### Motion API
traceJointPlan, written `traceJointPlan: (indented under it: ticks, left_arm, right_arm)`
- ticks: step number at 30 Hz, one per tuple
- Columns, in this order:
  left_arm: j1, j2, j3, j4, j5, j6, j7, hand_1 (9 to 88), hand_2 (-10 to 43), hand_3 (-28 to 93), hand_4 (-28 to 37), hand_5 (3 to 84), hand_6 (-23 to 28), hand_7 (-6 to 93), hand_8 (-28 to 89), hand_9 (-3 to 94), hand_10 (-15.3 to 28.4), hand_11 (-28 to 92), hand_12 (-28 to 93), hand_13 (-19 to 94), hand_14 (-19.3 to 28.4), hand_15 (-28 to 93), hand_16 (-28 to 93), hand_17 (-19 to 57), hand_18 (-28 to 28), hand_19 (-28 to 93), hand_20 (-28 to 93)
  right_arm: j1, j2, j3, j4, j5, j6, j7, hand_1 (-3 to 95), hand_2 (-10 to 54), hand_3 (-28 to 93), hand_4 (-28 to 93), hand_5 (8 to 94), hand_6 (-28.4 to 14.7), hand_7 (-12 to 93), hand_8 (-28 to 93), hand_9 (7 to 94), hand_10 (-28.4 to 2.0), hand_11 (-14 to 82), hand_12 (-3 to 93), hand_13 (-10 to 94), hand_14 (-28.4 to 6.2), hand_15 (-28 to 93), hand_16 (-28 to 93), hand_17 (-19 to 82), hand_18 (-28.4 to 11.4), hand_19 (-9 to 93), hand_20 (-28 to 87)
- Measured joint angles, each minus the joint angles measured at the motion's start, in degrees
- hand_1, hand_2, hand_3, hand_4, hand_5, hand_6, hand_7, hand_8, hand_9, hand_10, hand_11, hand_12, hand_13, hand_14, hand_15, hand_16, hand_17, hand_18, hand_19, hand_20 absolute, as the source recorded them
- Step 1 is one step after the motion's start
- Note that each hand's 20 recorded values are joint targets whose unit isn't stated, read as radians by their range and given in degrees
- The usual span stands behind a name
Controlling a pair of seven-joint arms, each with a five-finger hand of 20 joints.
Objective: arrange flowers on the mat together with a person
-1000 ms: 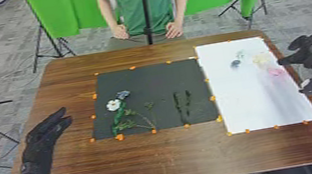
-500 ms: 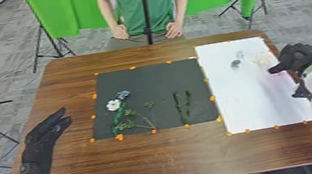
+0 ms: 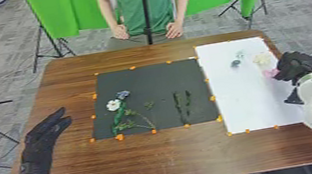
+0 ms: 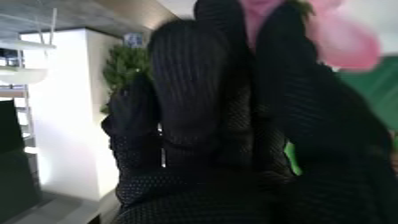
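Right robot hand point(image 3: 298, 66) | apparently pinching pink flower point(image 4: 351, 44) | left robot hand point(image 3: 44, 130) | fingers extended

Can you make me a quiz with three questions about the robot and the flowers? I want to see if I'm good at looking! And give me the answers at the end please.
1. Pick one. Which hand is closer to the pink flower?
a) the left hand
b) the right hand

2. True or false? The white flower is on the dark mat.

3. Fill in the colour. The bloom right beside the white flower is ____.

Key: 1 b; 2 true; 3 blue.
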Motion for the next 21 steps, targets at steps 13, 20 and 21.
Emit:
traceJointPlan:
  ticks: [13, 20, 21]
  left_arm:
    - [0.1, -0.04, -0.01, -0.12, -0.13, 0.16, -0.14, 33.0, -9.5, 66, -19.4, 46.7, 3.8, 9.7, -6, 46.6, 12.9, 17, 15, 37, 15.9, 11, 4, 5.9, 11.2, 1, 17]
    - [0.0, 0.02, 0.08, -0.11, -0.15, 0.14, -0.5, 32.8, -9.5, 66, -19.3, 46.6, 3.8, 9.8, -6, 46.6, 13.0, 17, 14, 37, 15.9, 11, 4, 5.8, 11.2, 1, 17]
    - [0.0, 0.03, 0.09, -0.09, -0.15, 0.12, -0.59, 32.8, -9.5, 66, -19.4, 46.5, 3.7, 9.7, -6, 46.5, 12.9, 17, 14, 37, 15.9, 11, 4, 5.8, 11.2, 1, 17]
  right_arm:
    - [-4.7, 0.4, 8.6, -9.4, -5.2, 4.6, 3.1, 63.9, -9.5, 56, -25, 80.9, 2.7, 26, 7, 93.7, -7.1, 11.5, 39.2, 91, -2.2, 50, 32, 50, -18.8, 91, 40]
    - [10.4, 1.7, -6.0, -13.5, -5.2, 12.4, -1.7, 63.5, -9.5, 57, -25, 80.9, 2.8, 26, 7, 93.7, -7.0, 11.4, 40.0, 91, -1.8, 50, 32, 50, -18.3, 91, 40]
    - [13.8, 1.5, -9.4, -13.6, -5.1, 12.6, -3.6, 63.5, -9.5, 57, -25, 80.9, 2.8, 26, 7, 93.7, -7.0, 11.4, 40.1, 91, -1.8, 50, 32, 50, -18.3, 91, 40]
